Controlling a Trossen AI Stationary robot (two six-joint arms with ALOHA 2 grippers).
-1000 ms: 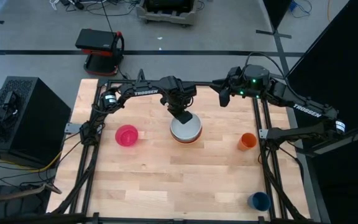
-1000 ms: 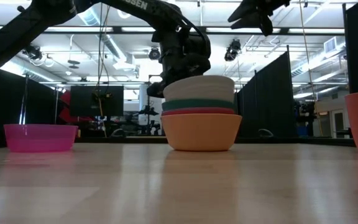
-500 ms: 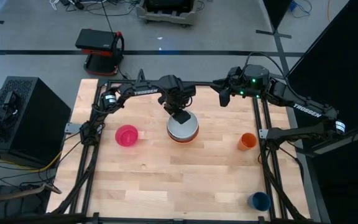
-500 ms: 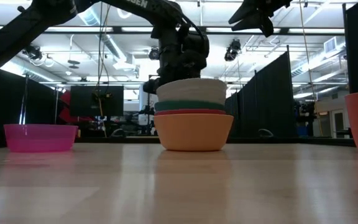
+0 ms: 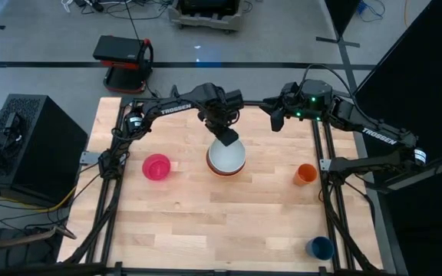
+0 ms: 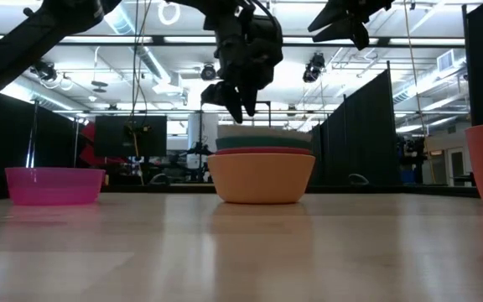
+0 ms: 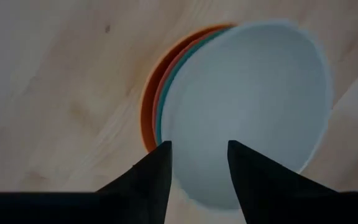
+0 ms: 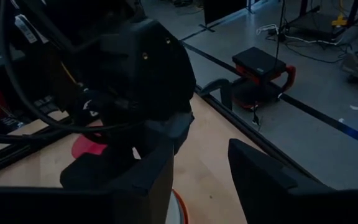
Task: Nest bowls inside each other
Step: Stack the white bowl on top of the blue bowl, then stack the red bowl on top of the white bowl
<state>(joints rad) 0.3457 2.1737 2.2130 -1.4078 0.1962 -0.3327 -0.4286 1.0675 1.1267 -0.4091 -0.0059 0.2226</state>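
A stack of bowls [image 5: 226,157] stands mid-table: yellow-orange [image 6: 262,178] at the bottom, then red-orange [image 6: 262,152], teal [image 6: 262,143], and white [image 7: 253,106] nested on top. The pink bowl [image 5: 157,166] rests alone on its base to the stack's left. My left gripper [image 6: 240,105] hangs open just above the stack's far rim, pointing down and touching nothing. In the left wrist view my left gripper [image 7: 199,168] shows the white bowl beyond its fingers. My right gripper [image 5: 276,119] waits open, high over the far right part of the table.
An orange cup [image 5: 305,173] stands right of the stack, and a dark blue cup [image 5: 320,247] sits at the near right corner. Bare wood lies between the pink bowl and the stack and along the near edge.
My left gripper has opened, let go of the white bowl and risen straight up. The white bowl, which sat high on the stack, has dropped down into the teal bowl, so only its rim shows. The stack has shifted slightly toward the table's left.
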